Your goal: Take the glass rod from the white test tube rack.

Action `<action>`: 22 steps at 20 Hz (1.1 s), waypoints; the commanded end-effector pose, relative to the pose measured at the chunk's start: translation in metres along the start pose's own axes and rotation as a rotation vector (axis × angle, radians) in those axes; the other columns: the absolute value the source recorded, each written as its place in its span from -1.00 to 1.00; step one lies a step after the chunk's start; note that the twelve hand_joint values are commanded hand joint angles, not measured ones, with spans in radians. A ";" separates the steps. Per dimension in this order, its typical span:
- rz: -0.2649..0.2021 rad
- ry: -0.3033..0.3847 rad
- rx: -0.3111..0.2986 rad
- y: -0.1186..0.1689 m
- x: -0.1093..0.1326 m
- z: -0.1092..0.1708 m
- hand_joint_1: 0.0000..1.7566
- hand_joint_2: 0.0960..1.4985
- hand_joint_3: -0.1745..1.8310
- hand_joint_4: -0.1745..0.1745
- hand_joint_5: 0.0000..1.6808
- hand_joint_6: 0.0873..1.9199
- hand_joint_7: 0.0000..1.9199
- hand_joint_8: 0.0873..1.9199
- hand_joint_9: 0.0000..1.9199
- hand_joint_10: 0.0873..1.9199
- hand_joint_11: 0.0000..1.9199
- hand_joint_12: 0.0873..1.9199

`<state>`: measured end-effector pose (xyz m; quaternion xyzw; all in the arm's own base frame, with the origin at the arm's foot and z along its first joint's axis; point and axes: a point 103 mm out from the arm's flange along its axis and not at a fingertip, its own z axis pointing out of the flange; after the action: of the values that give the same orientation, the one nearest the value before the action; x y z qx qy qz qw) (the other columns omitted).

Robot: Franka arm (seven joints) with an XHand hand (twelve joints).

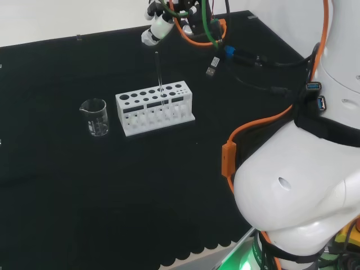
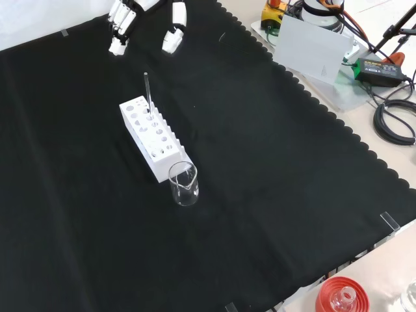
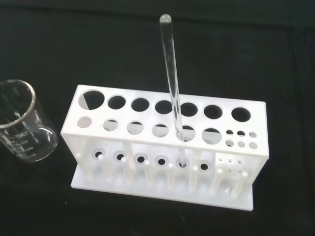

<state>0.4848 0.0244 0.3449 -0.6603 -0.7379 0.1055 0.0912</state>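
A clear glass rod point(image 1: 160, 75) point(image 2: 147, 91) point(image 3: 172, 93) stands nearly upright in a hole of the white test tube rack point(image 1: 154, 108) point(image 2: 150, 138) point(image 3: 162, 152) on the black cloth. The hand point(image 1: 160, 25) point(image 2: 122, 23) hovers above the rack, a short way over the rod's top end, apart from it. Its fingers hang relaxed and spread, with nothing between them.
A clear glass beaker point(image 1: 95, 116) point(image 2: 184, 184) point(image 3: 22, 123) stands beside one end of the rack. A red ribbed ring stand point(image 2: 341, 296) with a small flask sits at the near edge in the front view. Cables point(image 1: 225, 50) hang by the arm.
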 end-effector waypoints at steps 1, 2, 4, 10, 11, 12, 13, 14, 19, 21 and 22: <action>-0.009 0.001 0.034 0.010 -0.002 0.017 -0.33 -0.13 -0.26 -0.19 -0.56 -0.94 -0.66 -0.14 -0.48 -0.08 -0.54 0.44; -0.012 -0.003 0.040 0.010 -0.001 0.020 -0.33 -0.13 -0.26 -0.19 -0.56 -0.94 -0.65 -0.14 -0.48 -0.08 -0.54 0.44; -0.016 -0.008 0.052 0.012 0.000 0.026 -0.33 -0.12 -0.26 -0.20 -0.56 -0.93 -0.65 -0.14 -0.48 -0.08 -0.54 0.44; -0.030 -0.017 0.081 0.017 0.003 0.039 -0.33 -0.12 -0.26 -0.21 -0.55 -0.92 -0.63 -0.13 -0.47 -0.08 -0.53 0.44; -0.032 -0.017 0.085 0.018 0.003 0.041 -0.33 -0.12 -0.26 -0.22 -0.55 -0.91 -0.63 -0.13 -0.47 -0.08 -0.53 0.44; -0.034 -0.017 0.090 0.018 0.003 0.043 -0.33 -0.12 -0.26 -0.22 -0.55 -0.91 -0.62 -0.13 -0.47 -0.08 -0.53 0.44; -0.035 -0.016 0.095 0.019 0.004 0.046 -0.33 -0.12 -0.26 -0.23 -0.55 -0.91 -0.62 -0.13 -0.47 -0.08 -0.53 0.44; -0.037 -0.015 0.099 0.020 0.004 0.048 -0.33 -0.12 -0.26 -0.23 -0.54 -0.90 -0.62 -0.13 -0.46 -0.08 -0.53 0.44; -0.054 -0.014 0.114 0.024 0.004 0.058 -0.33 -0.12 -0.26 -0.26 -0.55 -0.81 -0.59 -0.14 -0.43 -0.10 -0.50 0.43; -0.057 -0.017 0.115 0.027 0.004 0.063 -0.32 -0.12 -0.26 -0.31 -0.58 -0.66 -0.55 -0.15 -0.39 -0.12 -0.46 0.41; -0.056 -0.016 0.115 0.029 0.004 0.064 -0.31 -0.13 -0.26 -0.33 -0.59 -0.59 -0.53 -0.15 -0.37 -0.13 -0.44 0.40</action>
<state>0.4917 0.0285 0.2823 -0.6355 -0.7469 0.1492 0.1265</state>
